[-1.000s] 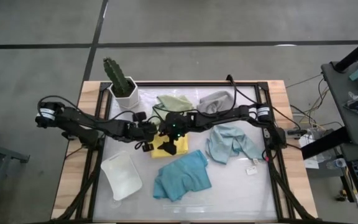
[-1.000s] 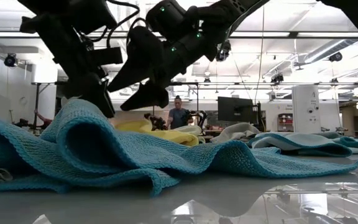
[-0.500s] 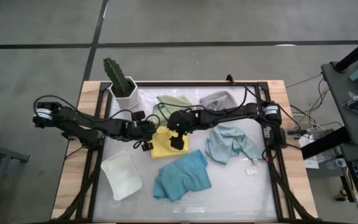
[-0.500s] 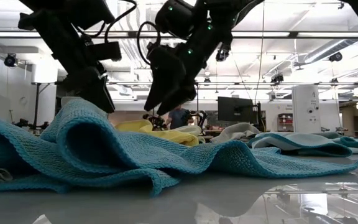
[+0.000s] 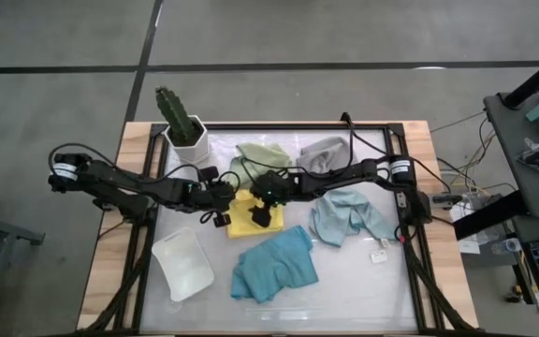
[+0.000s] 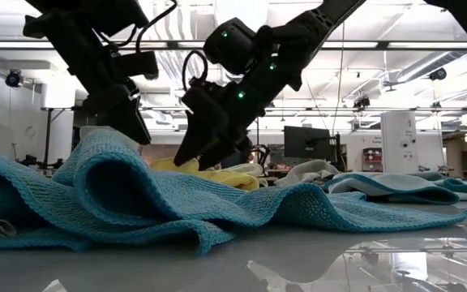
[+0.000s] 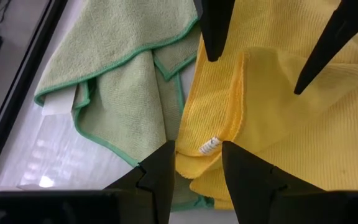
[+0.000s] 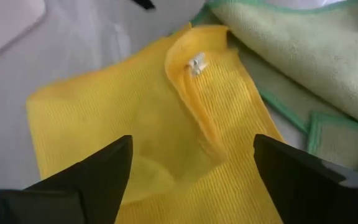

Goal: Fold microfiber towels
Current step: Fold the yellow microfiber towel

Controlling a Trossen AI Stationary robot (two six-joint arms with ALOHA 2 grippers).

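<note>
Jaws of both grippers gape, empty, over yellow towel (image 5: 243, 217).

Five towels (image 5: 271, 265) crumpled on table, yellow towel (image 5: 243, 218) mid-table.

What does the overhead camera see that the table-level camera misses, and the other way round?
Only the high view shows the cactus pot and the white tray. Only the low view shows the room behind, with a monitor and ceiling lights. Both show the teal towel in front, the yellow towel behind it, and the left gripper and right gripper over the yellow one.
</note>
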